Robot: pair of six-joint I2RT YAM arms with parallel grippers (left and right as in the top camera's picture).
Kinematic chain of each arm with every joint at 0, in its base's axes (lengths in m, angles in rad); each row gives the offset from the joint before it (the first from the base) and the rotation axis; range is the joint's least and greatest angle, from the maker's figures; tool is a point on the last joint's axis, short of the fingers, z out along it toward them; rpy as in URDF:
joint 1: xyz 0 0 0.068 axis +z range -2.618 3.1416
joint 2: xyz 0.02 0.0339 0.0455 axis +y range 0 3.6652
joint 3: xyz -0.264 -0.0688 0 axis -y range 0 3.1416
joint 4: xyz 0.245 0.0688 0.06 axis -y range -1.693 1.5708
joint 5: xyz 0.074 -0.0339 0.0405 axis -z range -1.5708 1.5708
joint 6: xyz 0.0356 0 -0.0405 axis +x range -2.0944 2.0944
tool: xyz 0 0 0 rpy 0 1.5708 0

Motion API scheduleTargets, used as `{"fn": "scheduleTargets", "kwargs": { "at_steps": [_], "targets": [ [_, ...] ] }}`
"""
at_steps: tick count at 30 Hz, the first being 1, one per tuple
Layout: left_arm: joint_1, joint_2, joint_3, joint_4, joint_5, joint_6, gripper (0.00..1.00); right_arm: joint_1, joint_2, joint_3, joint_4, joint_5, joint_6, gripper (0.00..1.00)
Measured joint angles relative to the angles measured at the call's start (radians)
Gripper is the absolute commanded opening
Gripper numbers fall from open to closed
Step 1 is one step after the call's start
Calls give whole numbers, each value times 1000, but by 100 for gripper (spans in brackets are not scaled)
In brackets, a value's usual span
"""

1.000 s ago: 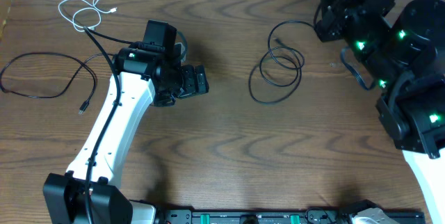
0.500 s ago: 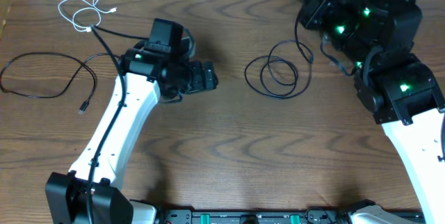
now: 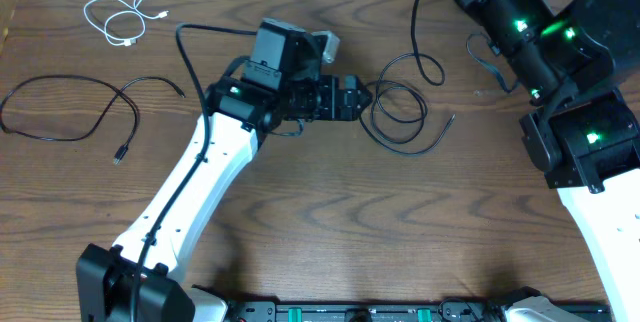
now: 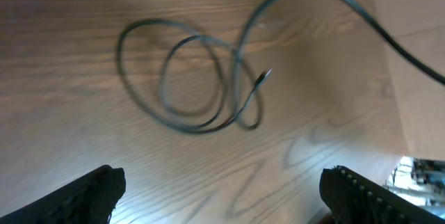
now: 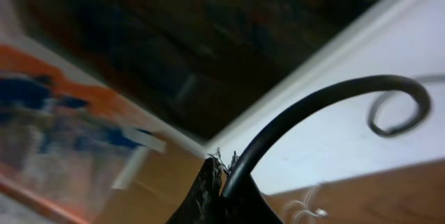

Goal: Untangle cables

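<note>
The right jaws are pressed fully together on a thin coiled black cable (image 5: 278,123). In the right wrist view the strand comes out of the pinch and arches up to the right, ending in a small curl; everything behind it is too blurred to read. From overhead the same cable (image 3: 400,112) climbs off the worktop toward the black right arm (image 3: 540,42) at the far right corner, where the grip itself cannot be made out. Its remaining length lies in a few overlapping loops about midway along the worktop, nearer the far edge than the near one. A free plug end points out to the right of the loops.

The left jaws stand wide apart and hold nothing. The left wrist view shows the dark fingertips (image 4: 90,193) at the bottom corners. The coiled black cable (image 4: 235,78) lies ahead of them and apart from them on the dark brown wood-grain worktop (image 3: 330,222). From overhead these jaws sit just to the left of the loops, at the end of the white left arm (image 3: 190,192), which reaches in from the near left.

A long black cable (image 3: 60,82) lies in an open loop by the left edge, well apart from the coil. A short white cable (image 3: 125,17) lies bunched in the far left corner.
</note>
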State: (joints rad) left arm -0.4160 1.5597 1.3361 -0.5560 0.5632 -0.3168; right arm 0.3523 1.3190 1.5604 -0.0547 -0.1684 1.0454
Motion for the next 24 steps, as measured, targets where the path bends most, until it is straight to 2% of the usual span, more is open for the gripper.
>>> {"fn": "scheduleTargets", "kwargs": {
  "at_steps": [9, 17, 21, 23, 24],
  "targets": [
    [-85, 23, 0, 30, -115, 0, 95, 0, -8, 0, 34, -34, 46, 1],
    [-113, 181, 0, 83, -155, -32, 94, 0, -9, 0, 31, -50, 48, 1],
    [-114, 241, -1, 84, -122, -53, 87, 0, -9, 0, 30, -54, 48, 1],
    [-115, 253, -1, 86, -97, -59, 73, -3, -9, 0, 30, -57, 48, 1],
    [-115, 255, -1, 87, -86, -67, 63, -4, -9, 0, 29, -58, 49, 1]
  ]
}}
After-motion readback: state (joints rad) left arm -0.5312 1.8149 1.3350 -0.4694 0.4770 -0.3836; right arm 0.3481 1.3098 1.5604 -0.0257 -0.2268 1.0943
